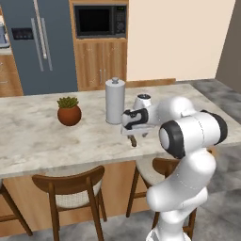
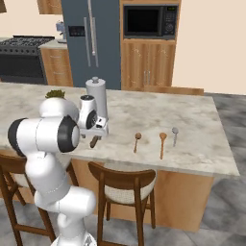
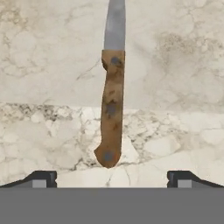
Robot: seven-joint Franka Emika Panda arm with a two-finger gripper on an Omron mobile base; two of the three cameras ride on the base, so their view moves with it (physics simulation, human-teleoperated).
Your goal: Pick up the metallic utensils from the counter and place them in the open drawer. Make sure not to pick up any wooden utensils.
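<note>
We hang above the knife (image 3: 111,118), which lies flat on the counter (image 2: 144,113) close to its near edge. In the hand view the brown handle runs straight up the middle between our two fingertips (image 3: 41,179) and the grey blade points away from us.

The main risk, as we judge it, is the grasp itself. The handle is slim and lies flat on hard stone, so if we come down off-centre or too shallow, the fingers could pinch only its upper edge and the knife could pivot or skate away. The near edge is close, so a nudge toward us might push it off the counter. Coming down too far would jam the fingertips into the stone.

A second risk is confusion further along. Two wooden spoons (image 2: 137,141) (image 2: 162,144) lie to the right on the same counter, and a silvery spoon (image 2: 175,135) lies just beside the farther one. Reaching for that metal spoon carelessly could catch the wooden one next to it. We cannot see the drawer from here, so the carry path is unknown to us.

Our pincer (image 3: 112,179) stands fully apart, wide of the handle on both sides. It holds nothing and touches nothing.
</note>
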